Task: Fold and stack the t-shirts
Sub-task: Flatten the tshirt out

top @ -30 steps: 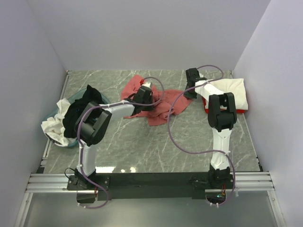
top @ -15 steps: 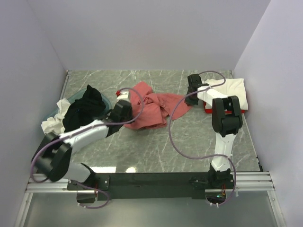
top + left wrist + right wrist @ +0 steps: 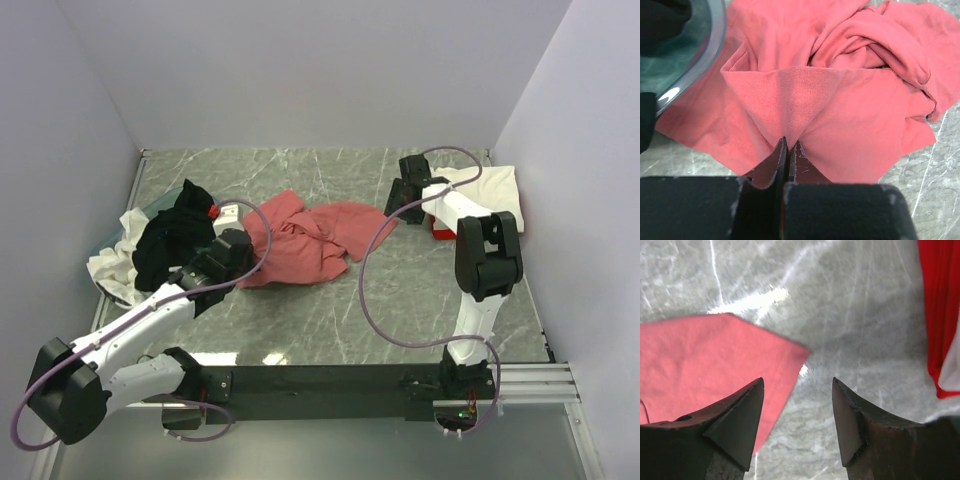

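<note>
One pink shirt [image 3: 305, 235], left gripper [image 3: 788, 148] pinching — sleeves indistinct.

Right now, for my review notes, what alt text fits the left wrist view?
The left hand is shut on a pinched fold of the salmon-pink t-shirt, tenting the cloth. The rest of the shirt lies crumpled on the grey marbled table, and the teal basin rim curves in at upper left.

The left arm [image 3: 140, 325] and right arm [image 3: 470, 310] each comprise white tubular links joined by black joint housings, with a purple cable [image 3: 360, 285] looped alongside, and terminate in the left gripper [image 3: 788, 146] and right gripper [image 3: 797, 385], whose dark fingers [image 3: 852, 425] taper to worn, speckled tips.
</note>
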`<state>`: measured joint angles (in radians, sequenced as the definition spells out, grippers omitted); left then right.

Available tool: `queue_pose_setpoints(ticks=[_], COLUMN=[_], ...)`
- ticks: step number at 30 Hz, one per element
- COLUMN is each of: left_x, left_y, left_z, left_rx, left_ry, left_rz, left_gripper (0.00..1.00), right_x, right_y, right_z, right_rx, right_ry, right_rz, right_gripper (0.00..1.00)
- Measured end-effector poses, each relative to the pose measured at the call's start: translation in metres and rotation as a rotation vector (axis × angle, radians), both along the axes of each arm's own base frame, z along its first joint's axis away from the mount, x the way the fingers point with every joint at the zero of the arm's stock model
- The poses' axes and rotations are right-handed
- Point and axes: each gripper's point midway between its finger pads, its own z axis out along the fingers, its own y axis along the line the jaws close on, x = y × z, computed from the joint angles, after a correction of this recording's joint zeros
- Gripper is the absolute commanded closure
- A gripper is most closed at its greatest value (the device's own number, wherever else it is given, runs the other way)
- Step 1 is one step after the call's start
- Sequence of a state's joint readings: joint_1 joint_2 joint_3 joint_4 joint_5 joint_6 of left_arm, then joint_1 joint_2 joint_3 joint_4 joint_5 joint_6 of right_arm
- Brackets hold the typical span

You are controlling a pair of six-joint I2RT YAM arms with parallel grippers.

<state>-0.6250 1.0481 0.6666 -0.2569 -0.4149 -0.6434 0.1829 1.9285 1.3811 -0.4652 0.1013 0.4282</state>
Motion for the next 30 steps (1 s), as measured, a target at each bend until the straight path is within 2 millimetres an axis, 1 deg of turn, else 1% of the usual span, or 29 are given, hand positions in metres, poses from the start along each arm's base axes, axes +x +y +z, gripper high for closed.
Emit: queue_pose_setpoints(ticks=[3,6,9,11,16,22,24,25,26,28,29,30], left_x=[-0.003,-0.004,-0.005,-0.006,-0.008,-0.010,-0.011,-0.011,-0.011,-0.011,-0.011,-0.012], left_y=[0.003,0.004,0.005,0.006,0.007,0.008,0.008,0.008,0.008,0.008,0.008,0.008], left_z=[0.003,0.005,0.004,0.001,-0.002,0.000,0.003,0.004,0.004,0.005,0.004,0.003], left_rx=[0.000,-0.003,-0.002,0.002,0.009,0.002,-0.005,-0.008,-0.008,-0.010,-0.010,-0.010], left_ry=[-0.003,-0.008,-0.005,0.001,0.011,0.003,-0.005,-0.008,-0.009,-0.010,-0.009,-0.006], left_rz=[0.007,0.010,0.009,0.009,0.008,0.005,0.003,0.003,0.003,0.002,0.001,-0.002], left_gripper=[0.99,0.99,0.99,0.99,0.99,0.99,0.99,0.99,0.99,0.99,0.99,0.99], right_x=[0.007,0.013,0.008,0.007,0.010,0.012,0.011,0.010,0.009,0.008,0.007,0.007], right_y=[0.004,0.009,0.013,0.014,0.020,0.025,0.027,0.028,0.029,0.031,0.033,0.034], right_z=[-0.002,-0.011,-0.024,-0.029,-0.026,-0.028,-0.029,-0.029,-0.029,-0.030,-0.031,-0.032], right_rx=[0.011,0.025,0.035,0.038,0.044,0.042,0.036,0.034,0.031,0.030,0.029,0.032], right_ry=[0.005,0.020,0.057,0.075,0.071,0.083,0.091,0.095,0.098,0.105,0.108,0.110], right_rz=[0.010,0.021,0.032,0.036,0.046,0.054,0.061,0.065,0.070,0.076,0.083,0.085], right_gripper=[0.35,0.35,0.36,0.36,0.37,0.42,0.47,0.54,0.72,0.91,1.00,1.00])
